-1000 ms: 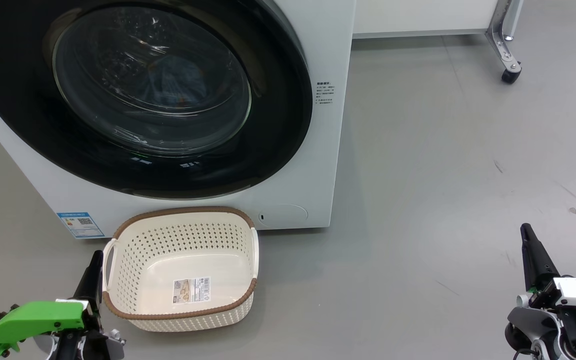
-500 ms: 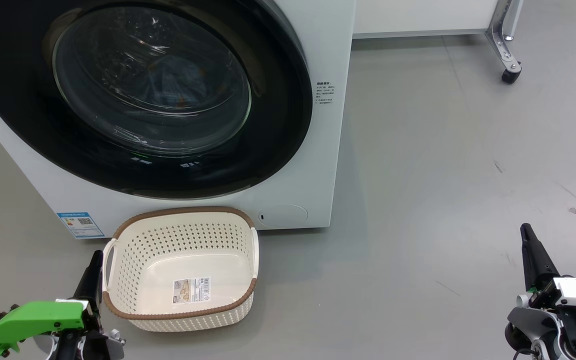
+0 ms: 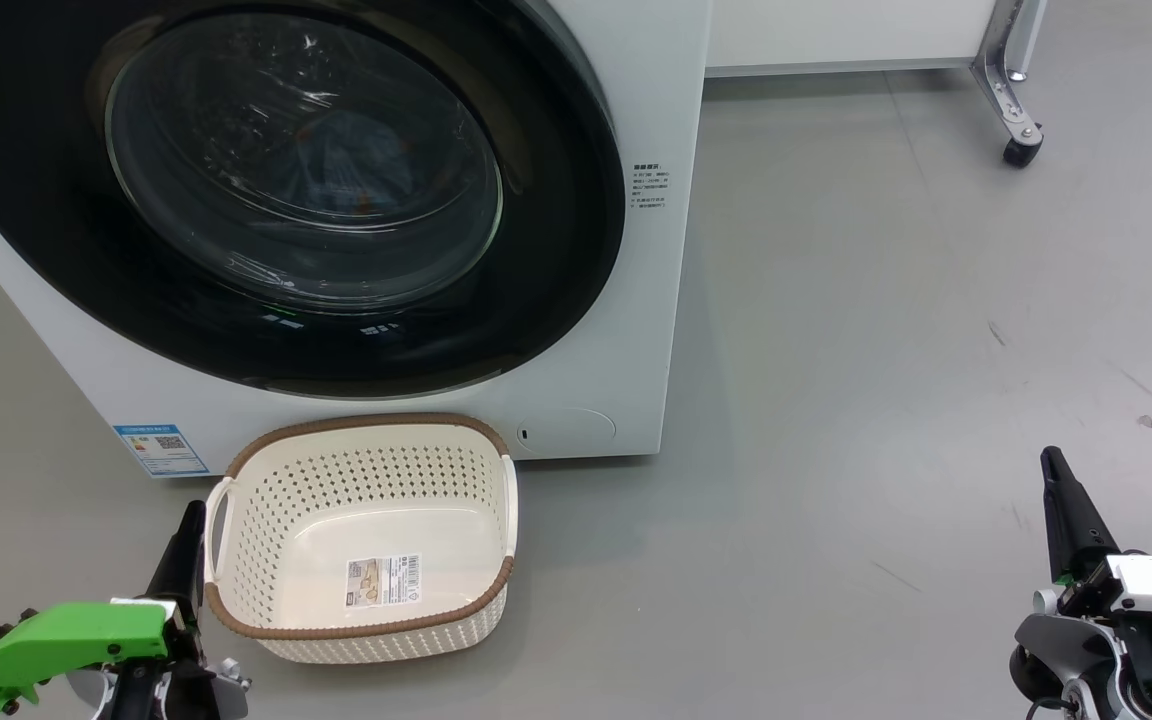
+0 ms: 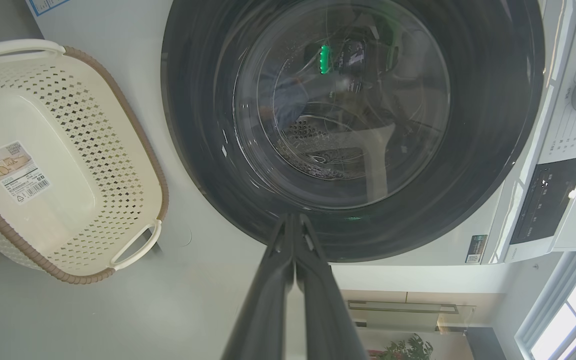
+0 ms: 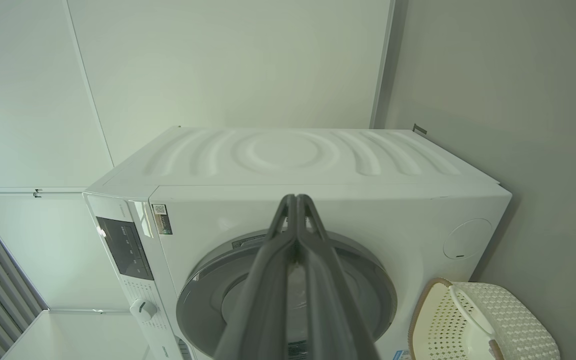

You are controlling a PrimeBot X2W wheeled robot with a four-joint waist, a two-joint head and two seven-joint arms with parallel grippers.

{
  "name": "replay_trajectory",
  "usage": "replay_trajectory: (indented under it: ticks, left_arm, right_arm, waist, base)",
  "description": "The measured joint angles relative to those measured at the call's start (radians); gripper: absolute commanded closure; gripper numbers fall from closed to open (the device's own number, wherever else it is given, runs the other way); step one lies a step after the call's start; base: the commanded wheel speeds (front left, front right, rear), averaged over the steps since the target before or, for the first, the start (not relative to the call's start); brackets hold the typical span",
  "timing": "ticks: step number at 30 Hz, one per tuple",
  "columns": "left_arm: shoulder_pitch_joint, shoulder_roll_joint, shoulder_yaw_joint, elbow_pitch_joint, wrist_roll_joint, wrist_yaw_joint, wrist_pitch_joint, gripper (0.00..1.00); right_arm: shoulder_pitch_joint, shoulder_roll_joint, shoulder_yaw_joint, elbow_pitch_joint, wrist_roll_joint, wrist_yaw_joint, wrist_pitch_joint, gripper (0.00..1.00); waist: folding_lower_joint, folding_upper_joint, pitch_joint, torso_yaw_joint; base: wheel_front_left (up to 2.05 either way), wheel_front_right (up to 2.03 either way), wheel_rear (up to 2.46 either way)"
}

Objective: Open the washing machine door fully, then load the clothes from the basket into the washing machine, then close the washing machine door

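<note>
1. Grey floor (image 3: 886, 350) takes up the right half of the head view. A metal leg on a castor (image 3: 1021, 150) stands at its upper right.
2. We see the washing machine (image 3: 651, 330), white, in the upper left of the head view. A small blue sticker (image 3: 161, 450) sits at the lower left corner of its front.
3. The washing machine door (image 3: 556, 260), a wide glossy black ring around a bulging glass bowl, lies closed flat against the machine's front.
4. Behind the glass we make out, dimly, the clothes (image 3: 356, 175) as a bluish fabric with an orange spot, lying inside the drum.
5. The basket (image 3: 366, 421) stands upright on the floor just in front of the machine, below the door. A label sticker (image 3: 383, 580) shows on its bare bottom.
6. The left gripper (image 3: 194, 512) appears at the lower left of the head view with its two dark fingers pressed together on nothing. Its tip lies just beside the basket's left handle, and we cannot tell whether the two touch. In the left wrist view the joined fingers point at the lower black rim of the door.
7. The right gripper (image 3: 1051, 460) appears at the lower right of the head view, fingers together and empty, over bare floor and well apart from both basket and machine. In the right wrist view its joined tips lie over the machine's white front, above the door.
</note>
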Motion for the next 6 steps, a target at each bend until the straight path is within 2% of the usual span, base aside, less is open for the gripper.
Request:
replay_trajectory:
  ticks: [6]
  left_arm:
    - [0.0, 0.0, 0.0, 0.0, 0.0, 0.0, 0.0, 1.0]
  right_arm:
    - [0.0, 0.0, 0.0, 0.0, 0.0, 0.0, 0.0, 1.0]
  waist:
    - [0.0, 0.0, 0.0, 0.0]
  base:
    - [0.0, 0.0, 0.0]
